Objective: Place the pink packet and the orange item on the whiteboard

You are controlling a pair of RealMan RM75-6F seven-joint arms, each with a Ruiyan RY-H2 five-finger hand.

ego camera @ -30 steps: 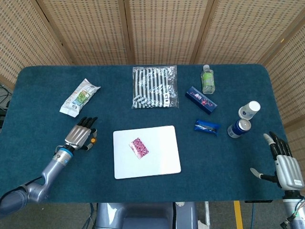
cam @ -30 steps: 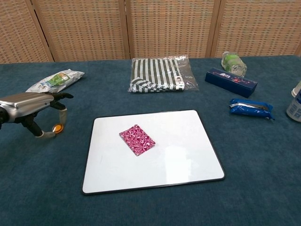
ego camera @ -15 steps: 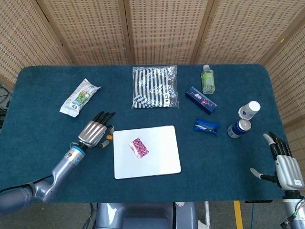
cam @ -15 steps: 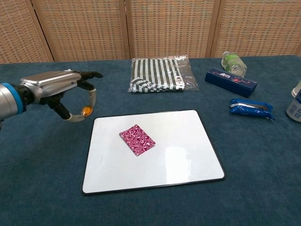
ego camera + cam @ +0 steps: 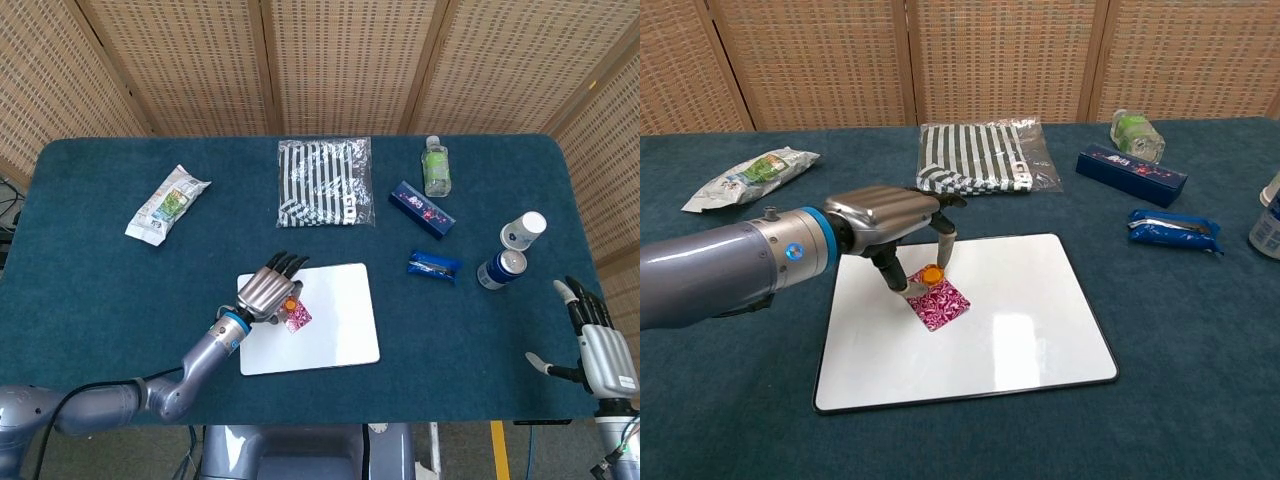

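Note:
The whiteboard [image 5: 335, 335] [image 5: 1030, 330] lies flat at the table's front centre. The pink packet [image 5: 298, 317] [image 5: 943, 304] rests on its left half. My left hand [image 5: 266, 294] [image 5: 890, 222] hovers over the board's left part, just above the packet, and pinches the small orange item [image 5: 290, 304] [image 5: 931, 273] between thumb and a finger. The orange item hangs right above the packet's far half; whether it touches the packet I cannot tell. My right hand [image 5: 598, 350] stays at the table's front right edge, fingers spread and holding nothing.
A striped folded cloth [image 5: 324, 182] lies behind the board. A green-white snack bag [image 5: 166, 204] sits at the left. On the right are a small bottle [image 5: 436, 166], a dark blue box [image 5: 421, 209], a blue packet [image 5: 434, 265] and a cup with a can [image 5: 510, 250].
My left hand has carried the orange item from the table left of the board rightward, over the board's left part, down to the pink packet. The right hand has not moved.

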